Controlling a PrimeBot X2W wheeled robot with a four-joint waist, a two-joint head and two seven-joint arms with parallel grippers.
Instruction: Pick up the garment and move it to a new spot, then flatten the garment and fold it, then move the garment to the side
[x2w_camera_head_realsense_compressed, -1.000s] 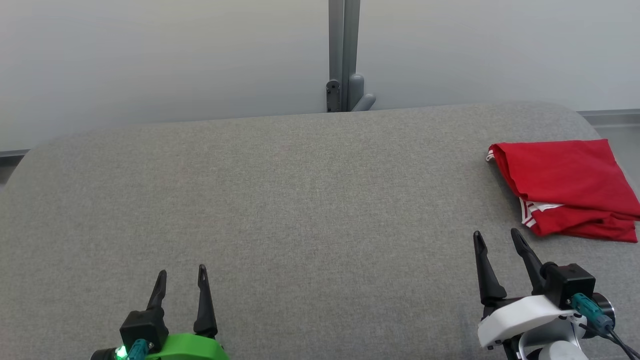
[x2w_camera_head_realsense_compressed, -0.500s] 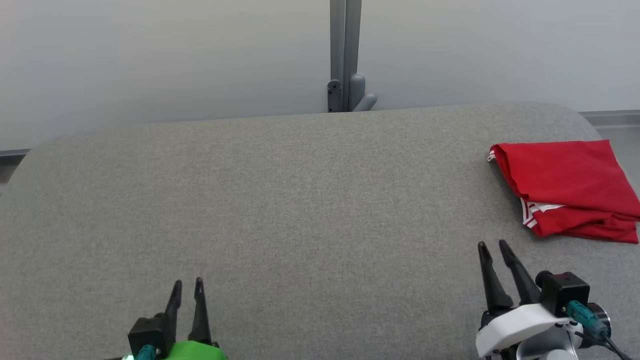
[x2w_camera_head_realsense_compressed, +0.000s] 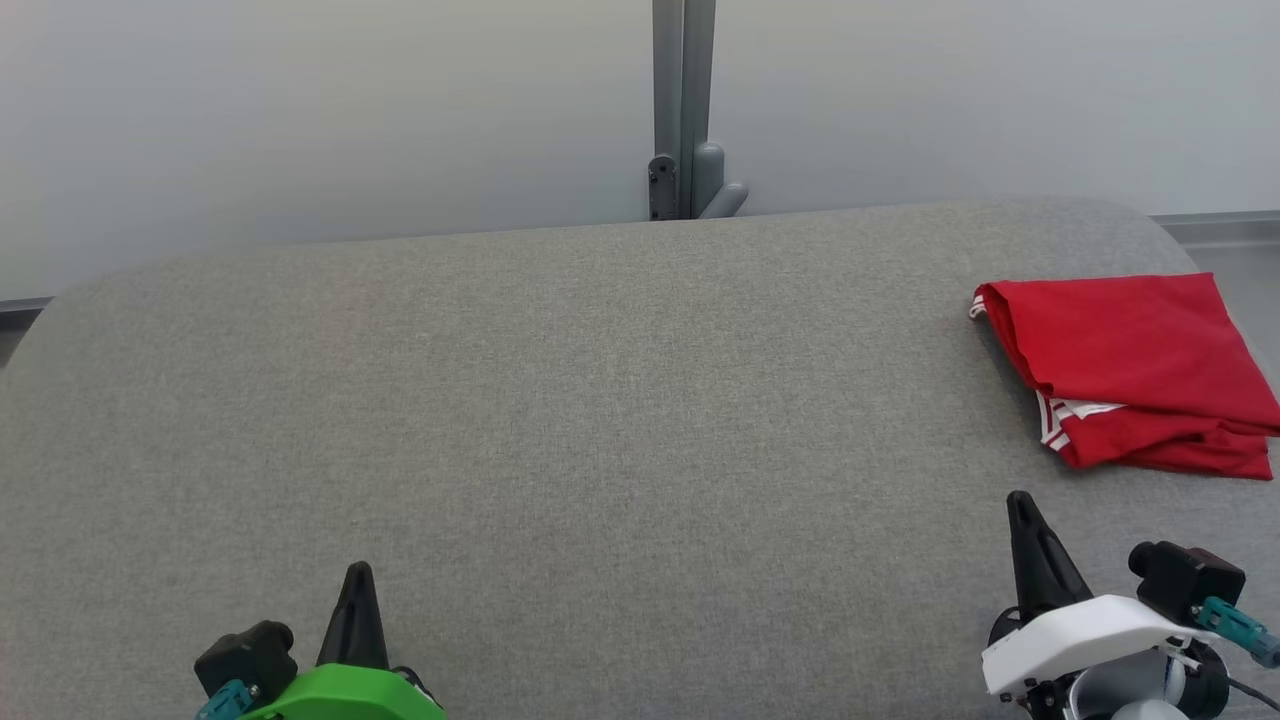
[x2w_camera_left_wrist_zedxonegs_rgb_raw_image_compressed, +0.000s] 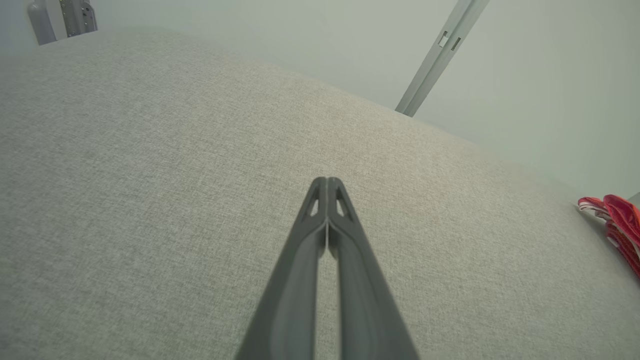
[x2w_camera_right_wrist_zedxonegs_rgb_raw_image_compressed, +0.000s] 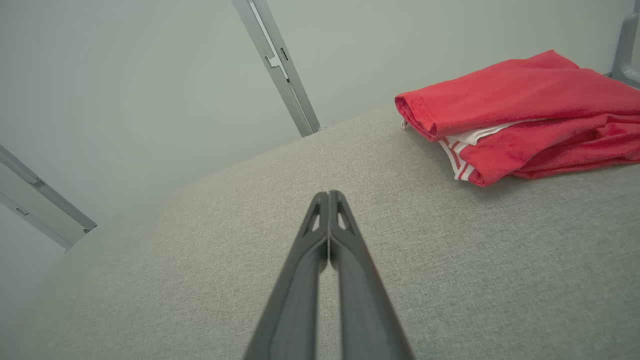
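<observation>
Status: the garment (x2w_camera_head_realsense_compressed: 1130, 360) lies folded at the right edge of the table (x2w_camera_head_realsense_compressed: 600, 400), apart from both hands and directly on the surface (not in any container). Left hand (x2w_camera_head_realsense_compressed: 357, 572): closed, empty. Right hand (x2w_camera_head_realsense_compressed: 1020, 500): closed, empty, nearer the garment. Judgement: folding and side placement appear complete, and nothing evidently remains.

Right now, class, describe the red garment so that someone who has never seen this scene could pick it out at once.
Start at the wide grey fabric-covered table below the pale wall. Follow it to the robot's right end, where a folded red cloth garment lies. Its bright red and white-striped trim stand out against the plain grey.
</observation>
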